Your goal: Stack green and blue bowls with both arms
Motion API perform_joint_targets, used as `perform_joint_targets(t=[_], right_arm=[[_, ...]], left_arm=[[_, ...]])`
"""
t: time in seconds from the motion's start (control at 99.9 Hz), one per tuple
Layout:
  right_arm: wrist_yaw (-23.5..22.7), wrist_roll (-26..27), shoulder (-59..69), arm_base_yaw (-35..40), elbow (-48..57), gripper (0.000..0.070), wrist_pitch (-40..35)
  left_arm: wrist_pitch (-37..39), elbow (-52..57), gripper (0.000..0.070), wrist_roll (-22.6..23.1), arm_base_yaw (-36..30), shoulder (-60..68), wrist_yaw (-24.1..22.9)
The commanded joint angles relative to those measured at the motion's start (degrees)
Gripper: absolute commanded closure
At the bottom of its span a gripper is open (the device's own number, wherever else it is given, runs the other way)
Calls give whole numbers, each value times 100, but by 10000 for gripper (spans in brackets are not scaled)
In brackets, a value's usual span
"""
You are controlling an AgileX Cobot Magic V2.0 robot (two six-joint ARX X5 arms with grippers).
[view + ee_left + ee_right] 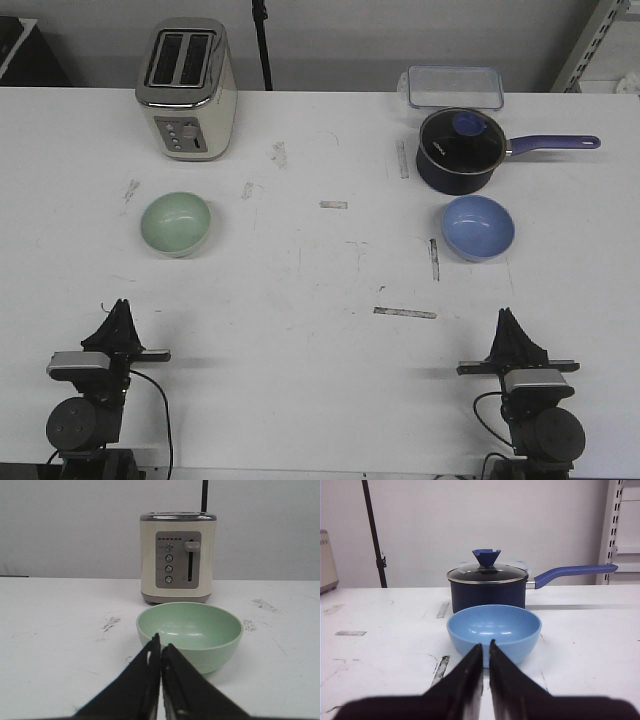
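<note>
Green bowl (176,222) sits just in front of the toaster (187,88); blue bowl (478,227) lies well apart, before the saucepan (459,150). Only the front view clearly shows the clear container (454,86). Left gripper (160,652) and right gripper (485,655) hover low, fingers pressed together, empty.

The right gripper (485,649), fingers nearly together, points at the blue bowl (494,630), which sits just before a lidded saucepan (488,590).
</note>
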Motion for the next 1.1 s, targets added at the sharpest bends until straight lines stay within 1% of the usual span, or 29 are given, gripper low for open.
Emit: perform_joint_targets(t=[0.0, 0.23, 0.5, 0.661, 0.781, 0.921, 1.091], right_arm=[[-17, 55, -4, 9, -11, 687, 63], [-9, 85, -2, 9, -11, 687, 79], [-9, 76, 0, 9, 127, 687, 308], [15, 22, 138, 2, 627, 687, 168], [162, -168, 479, 4, 1113, 687, -162], [203, -479, 1130, 4, 1718, 687, -431], [201, -485, 2205, 4, 2483, 687, -726]], left_arm=[[90, -129, 699, -37, 0, -9, -9], [90, -129, 699, -37, 0, -9, -9], [90, -129, 699, -37, 0, -9, -9], [90, -129, 699, -37, 0, -9, -9], [90, -129, 699, -37, 0, -9, -9], [90, -129, 699, -37, 0, -9, -9], [90, -129, 699, -37, 0, -9, -9]])
